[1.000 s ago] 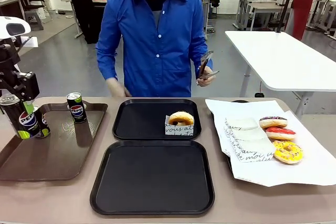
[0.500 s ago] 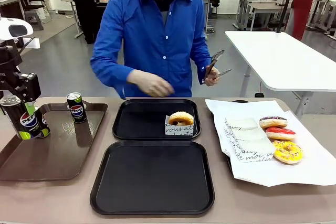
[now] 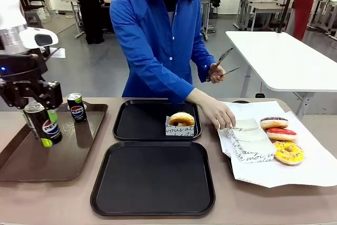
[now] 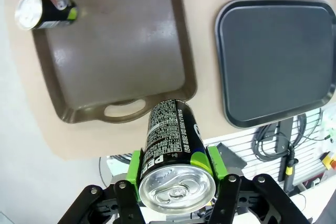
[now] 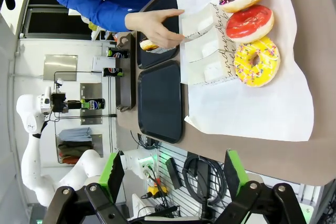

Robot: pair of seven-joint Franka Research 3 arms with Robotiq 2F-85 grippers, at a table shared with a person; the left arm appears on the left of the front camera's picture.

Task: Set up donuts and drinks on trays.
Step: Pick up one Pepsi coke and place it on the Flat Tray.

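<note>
The can hangs well above the brown tray, a little tilted, pinched near its top between the left gripper's pads. Held that high, it could swing or slip on the way to the bare black tray right of the brown tray, or clip the second can at its far edge. The right gripper gapes wide, holding nothing.
</note>
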